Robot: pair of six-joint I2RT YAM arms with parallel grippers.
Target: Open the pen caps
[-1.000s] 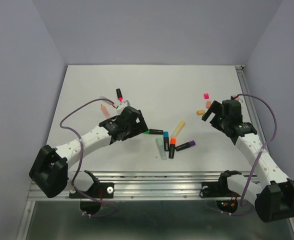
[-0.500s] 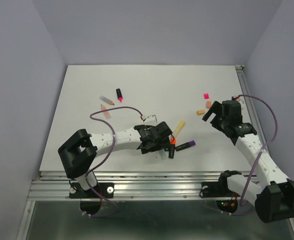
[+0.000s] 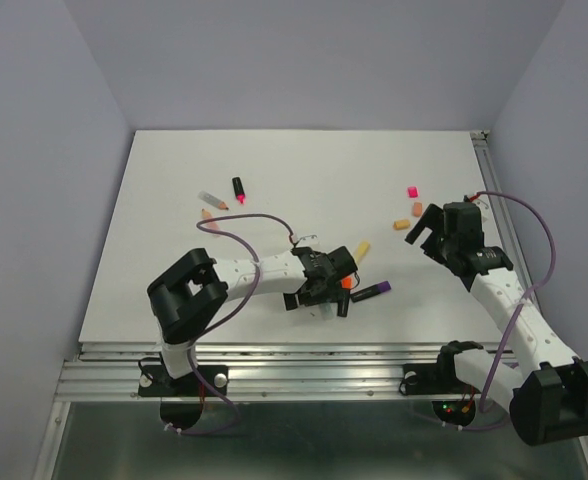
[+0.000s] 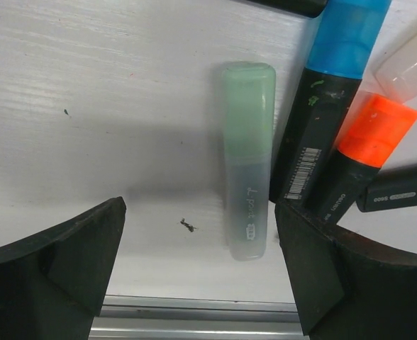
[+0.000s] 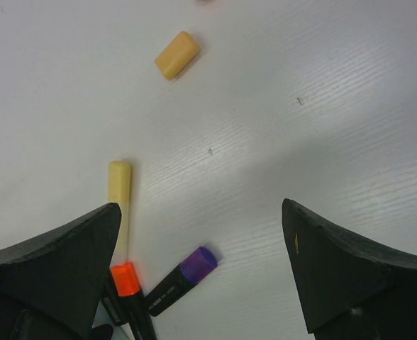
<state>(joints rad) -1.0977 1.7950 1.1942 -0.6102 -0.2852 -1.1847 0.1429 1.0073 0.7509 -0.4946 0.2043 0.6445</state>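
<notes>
Pen caps [image 4: 248,92] sit on their barrels beneath my left hand [image 4: 200,234], fingers spread wide, gripping nothing. Pale green cap [image 4: 248,117] lies between the fingers on the table [image 4: 88,106]; blue cap [image 4: 354,35] and orange cap [image 4: 375,131] just right. My right hand [image 5: 200,212] hangs wide, empty; a loose yellow-orange cap [image 5: 176,54] lies beyond it.

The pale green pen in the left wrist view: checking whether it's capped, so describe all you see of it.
The pale green pen is frosted translucent plastic with rounded ends: a greener half, seemingly its cap still on, and a paler printed barrel. It lies flat on the table between the fingers of the open left gripper, untouched, beside a blue-capped black pen.
</notes>
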